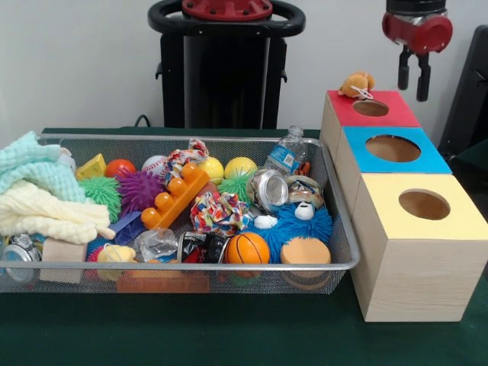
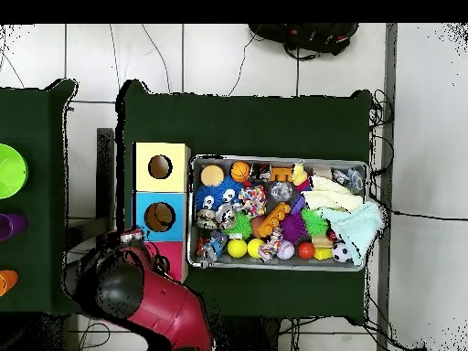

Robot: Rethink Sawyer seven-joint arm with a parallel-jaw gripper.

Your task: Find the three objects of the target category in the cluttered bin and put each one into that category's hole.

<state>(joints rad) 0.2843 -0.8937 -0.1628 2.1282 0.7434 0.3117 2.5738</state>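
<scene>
The wire mesh bin (image 1: pixel 191 139) is full of toys; it also shows in the overhead view (image 2: pixel 274 160). One orange-brown plush animal sits on the far left corner of the red-topped box (image 1: pixel 396 116), beside its round hole (image 1: pixel 370 108), not in it. A duck-like yellow toy (image 1: pixel 116 254) lies at the bin's near left. No other duck shows. My gripper (image 1: pixel 412 82) hangs above the red box's far right corner, open and empty. In the overhead view the arm (image 2: pixel 146 297) covers most of the red box (image 2: pixel 174 258) and hides the gripper.
The blue-topped box (image 1: pixel 393 149) and the yellow-topped box (image 1: pixel 424 204) stand in a row in front of the red one. The bin holds towels (image 1: pixel 38 194), an orange basketball (image 1: pixel 248 248), yellow balls (image 1: pixel 240 166), a water bottle (image 1: pixel 286 152) and a blue furry toy (image 1: pixel 301 221).
</scene>
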